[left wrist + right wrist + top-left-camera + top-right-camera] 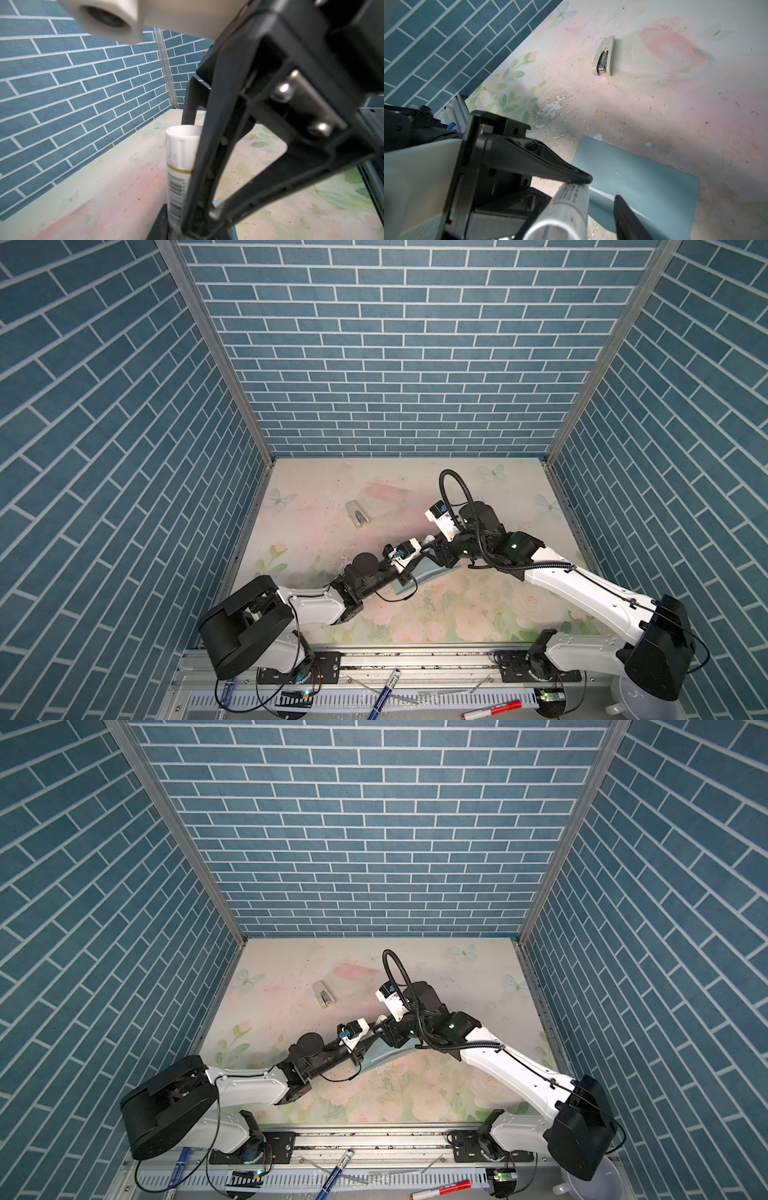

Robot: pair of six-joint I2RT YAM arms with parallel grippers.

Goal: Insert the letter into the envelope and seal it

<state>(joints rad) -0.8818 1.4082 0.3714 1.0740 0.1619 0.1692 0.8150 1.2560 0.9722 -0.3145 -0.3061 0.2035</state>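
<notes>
Grips a white glue stick (178,166) in the left tool (569,188), jaws closed on the barcoded body, with the free end pointing toward the right tool (429,546). Meets it with the right tool from the opposite side, jaws apart and flanking the stick without clamping it; in the right wrist view, a clear gap between its one visible finger (629,216) and the tube. Directly beneath both tools, on the floral worktop (695,104): the teal envelope (643,182) (432,574) (386,1052), partly hidden by them in both top views, its pale face bare beside the right tool's finger. Just under the stick, tucked in the envelope: only a thin white edge of the letter (604,194), the rest covered by teal paper, so no telling how far in. Well apart from both tools, off toward the back wall beyond the left tool: a beige stapler (604,57), lying on its side on the worktop
</notes>
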